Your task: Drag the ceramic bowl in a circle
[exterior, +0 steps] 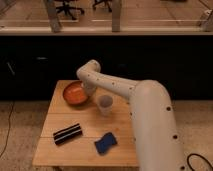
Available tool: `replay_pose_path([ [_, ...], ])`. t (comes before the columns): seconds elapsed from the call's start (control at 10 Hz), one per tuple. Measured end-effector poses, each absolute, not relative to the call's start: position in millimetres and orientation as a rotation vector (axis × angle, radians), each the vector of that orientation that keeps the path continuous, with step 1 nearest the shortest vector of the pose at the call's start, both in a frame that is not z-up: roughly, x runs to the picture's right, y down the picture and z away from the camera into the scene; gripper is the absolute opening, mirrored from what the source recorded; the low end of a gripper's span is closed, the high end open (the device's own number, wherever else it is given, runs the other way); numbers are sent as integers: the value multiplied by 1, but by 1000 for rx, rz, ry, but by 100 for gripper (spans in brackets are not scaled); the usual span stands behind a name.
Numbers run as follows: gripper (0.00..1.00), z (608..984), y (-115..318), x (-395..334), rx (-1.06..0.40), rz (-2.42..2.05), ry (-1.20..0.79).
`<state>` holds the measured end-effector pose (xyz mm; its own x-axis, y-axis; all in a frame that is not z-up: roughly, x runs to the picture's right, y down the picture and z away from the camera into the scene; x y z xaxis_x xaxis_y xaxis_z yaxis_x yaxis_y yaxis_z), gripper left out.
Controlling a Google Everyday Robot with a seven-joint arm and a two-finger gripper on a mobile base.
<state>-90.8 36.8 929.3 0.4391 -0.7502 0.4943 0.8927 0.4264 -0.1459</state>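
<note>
Wooden table (60, 150) holds ceramic bowl (74, 94) far-left, closed tool (90, 90) at rim.

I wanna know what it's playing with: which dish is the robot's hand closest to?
The orange-red ceramic bowl. The gripper sits at its rim; the whitish cup stands apart from both.

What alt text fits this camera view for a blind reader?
A white robot arm reaches over a wooden table, its gripper at the right edge of an orange bowl. A pale cup, a black block and a blue sponge sit nearby.
</note>
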Motion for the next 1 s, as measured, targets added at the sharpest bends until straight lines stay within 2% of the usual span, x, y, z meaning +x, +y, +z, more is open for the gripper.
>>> replay_pose_path([
  [0.3,0,927,38,-73,-419,-1062,-373],
  [0.7,0,922,43,-99,-409,-1064,-372],
  [1.0,0,920,45,-78,-404,-1063,-366],
])
